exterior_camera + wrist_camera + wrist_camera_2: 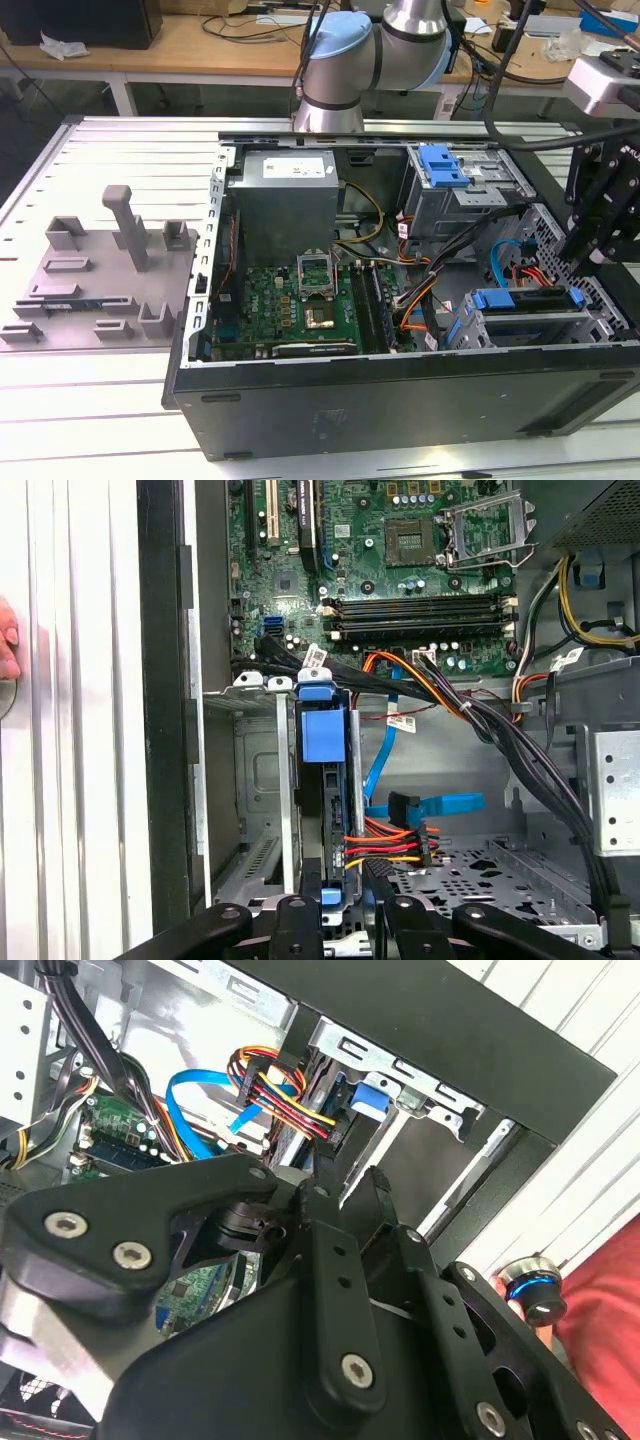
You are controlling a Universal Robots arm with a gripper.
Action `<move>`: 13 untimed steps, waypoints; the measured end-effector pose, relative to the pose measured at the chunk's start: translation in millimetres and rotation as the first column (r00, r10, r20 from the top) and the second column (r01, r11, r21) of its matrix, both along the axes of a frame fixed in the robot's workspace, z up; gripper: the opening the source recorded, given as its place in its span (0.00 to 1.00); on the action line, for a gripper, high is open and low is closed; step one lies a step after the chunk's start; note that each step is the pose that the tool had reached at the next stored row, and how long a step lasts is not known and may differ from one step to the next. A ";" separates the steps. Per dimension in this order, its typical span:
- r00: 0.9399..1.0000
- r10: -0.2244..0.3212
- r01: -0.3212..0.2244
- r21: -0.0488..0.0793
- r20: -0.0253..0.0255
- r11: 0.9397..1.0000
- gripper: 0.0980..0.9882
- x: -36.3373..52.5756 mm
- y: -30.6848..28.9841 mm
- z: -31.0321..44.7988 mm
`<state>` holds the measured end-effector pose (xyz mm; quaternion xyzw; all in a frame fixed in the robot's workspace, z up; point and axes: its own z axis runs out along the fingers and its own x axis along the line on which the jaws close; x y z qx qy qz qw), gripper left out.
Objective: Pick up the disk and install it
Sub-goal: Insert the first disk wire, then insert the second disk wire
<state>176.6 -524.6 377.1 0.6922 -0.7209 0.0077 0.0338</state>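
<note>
One black open desktop computer case [400, 400] lies on its side on the pale slatted metal table [120, 400], green motherboard [290, 305] exposed, grey power supply box [285, 200] above it in the exterior view. Disk, a flat drive in a blue plastic carrier [528, 300], sits on edge in the grey metal drive cage [530, 325] at the case corner on the exterior view's right; in the first wrist view its blue end tab [322, 730] shows between the cage walls. Black pincer [588, 255] hangs just above that cage; in the first wrist view black fingers [410, 920] stand slightly apart at either side of the carrier's near end, close to it, cannot tell if gripping or touching. Red-yellow-black power cable bundle [385, 842] and light blue flat data cable [430, 805] lie just beside the disk. Grey moulded fixture tray [95, 280] sits on the table at the exterior view's left. Part of a person's hand [8, 640] rests on the table beside the case in the first wrist view.
</note>
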 end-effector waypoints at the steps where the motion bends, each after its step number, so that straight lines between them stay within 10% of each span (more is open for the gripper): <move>1: 1.000 0.000 0.000 0.000 0.000 1.000 0.23 0.0 0.0 0.0; 13: 1.000 0.000 0.000 0.000 0.000 1.000 0.23 -0.1 4.6 0.1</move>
